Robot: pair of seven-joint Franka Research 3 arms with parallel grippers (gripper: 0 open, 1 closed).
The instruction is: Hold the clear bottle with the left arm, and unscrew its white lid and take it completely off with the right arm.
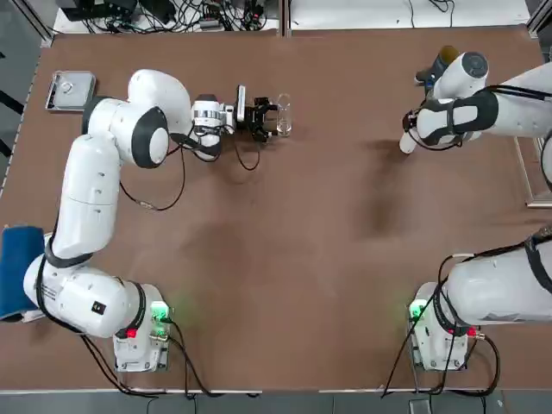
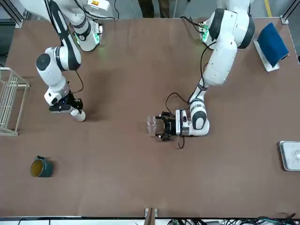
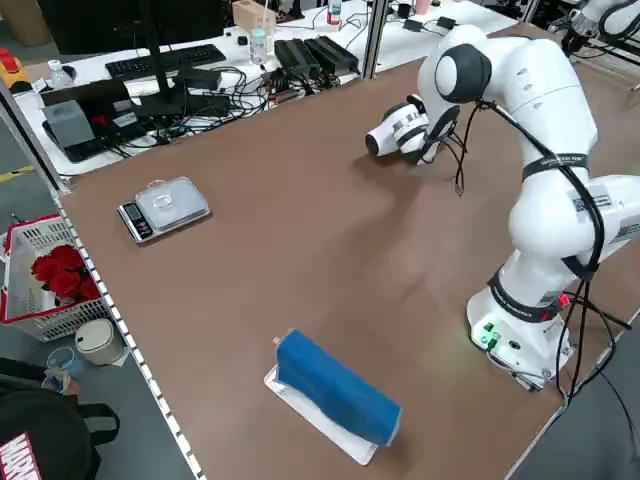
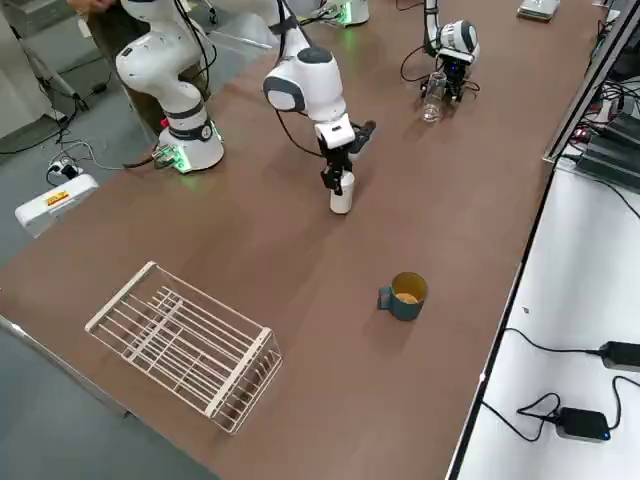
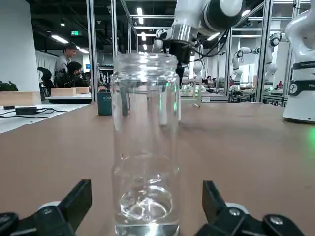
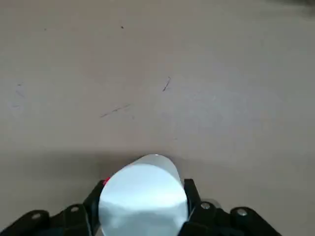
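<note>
While the left pincer (image 1: 274,118) is standing released around the uncapped clear bottle (image 1: 283,116), the right pincer (image 4: 340,190) is grasping the white lid (image 4: 341,195) far right.

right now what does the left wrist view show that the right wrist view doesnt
Only the left wrist view: the clear bottle standing upright and uncapped between the left gripper's open fingers, not touching them, with the right arm's gripper farther off. Only the right wrist view: the white lid clamped in the right gripper. Both show the brown table.
</note>
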